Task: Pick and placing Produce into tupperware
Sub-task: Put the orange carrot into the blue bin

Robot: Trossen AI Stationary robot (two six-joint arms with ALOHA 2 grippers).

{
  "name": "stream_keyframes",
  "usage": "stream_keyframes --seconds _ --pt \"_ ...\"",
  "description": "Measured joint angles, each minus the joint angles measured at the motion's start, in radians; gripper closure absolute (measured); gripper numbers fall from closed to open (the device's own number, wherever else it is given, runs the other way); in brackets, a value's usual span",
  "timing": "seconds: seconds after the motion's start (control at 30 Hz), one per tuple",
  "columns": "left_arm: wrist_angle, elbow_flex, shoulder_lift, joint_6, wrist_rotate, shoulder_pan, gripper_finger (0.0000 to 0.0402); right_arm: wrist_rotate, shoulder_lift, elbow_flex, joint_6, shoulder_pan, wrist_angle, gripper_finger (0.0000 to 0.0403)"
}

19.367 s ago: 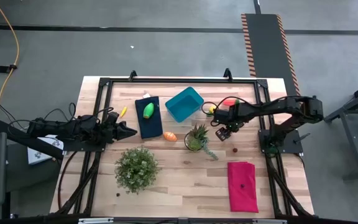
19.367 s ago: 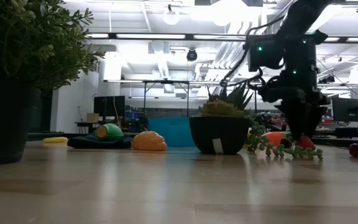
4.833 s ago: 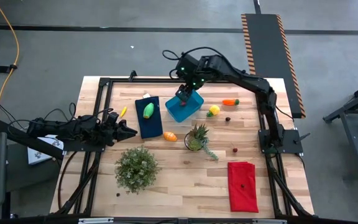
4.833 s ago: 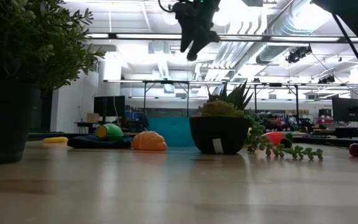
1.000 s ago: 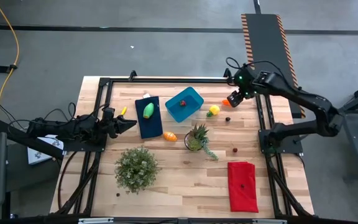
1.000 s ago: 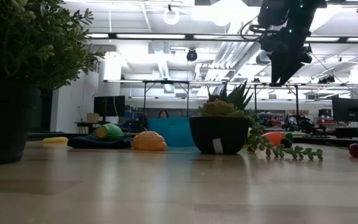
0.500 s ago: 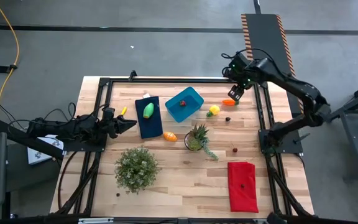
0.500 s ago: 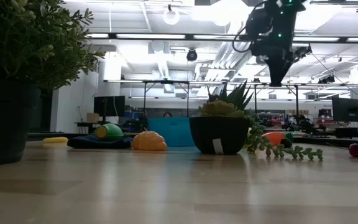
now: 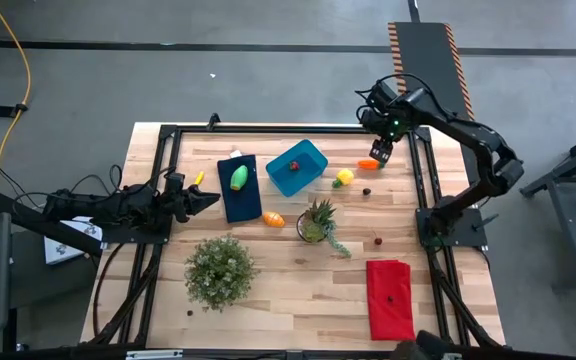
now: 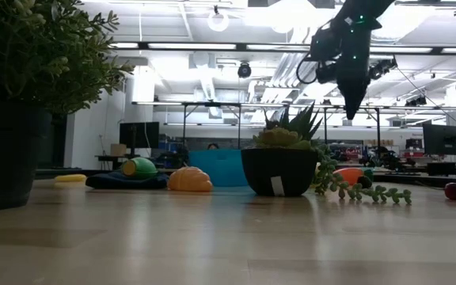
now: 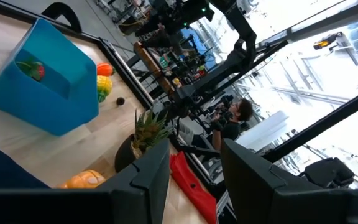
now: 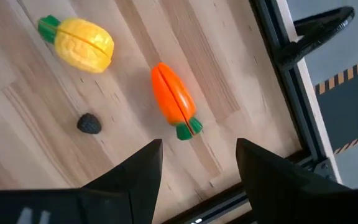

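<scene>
Tabletop plant (image 10: 282,158) partly hides tupperware (image 10: 218,167).

Right hand (image 9: 381,152) hangs raised at the table's far right, fingers parted; left hand (image 9: 206,199) is raised too, fingers parted

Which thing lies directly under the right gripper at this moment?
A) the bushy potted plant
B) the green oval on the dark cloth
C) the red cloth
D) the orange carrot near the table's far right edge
D: the right wrist view looks down past the open right gripper onto the orange carrot, with the yellow fruit beside it.
</scene>
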Motion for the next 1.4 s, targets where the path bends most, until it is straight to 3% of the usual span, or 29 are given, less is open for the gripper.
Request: stream_keyframes --seconds 0.37,0.9,1.4 --pt "0.0 0.0 0.0 0.013 0.0 0.0 0.027 -0.047 0.048 0.0 -0.16 0.0 0.002 0.0206" --pt "0.0 0.0 0.0 0.013 0.0 0.0 0.027 -0.092 0.177 -0.002 -0.163 -0.019 0.029 0.0206" --pt "0.0 0.0 0.0 0.012 0.0 0.0 0.027 -0.138 0.215 -0.052 -0.233 -0.026 0.023 0.0206"
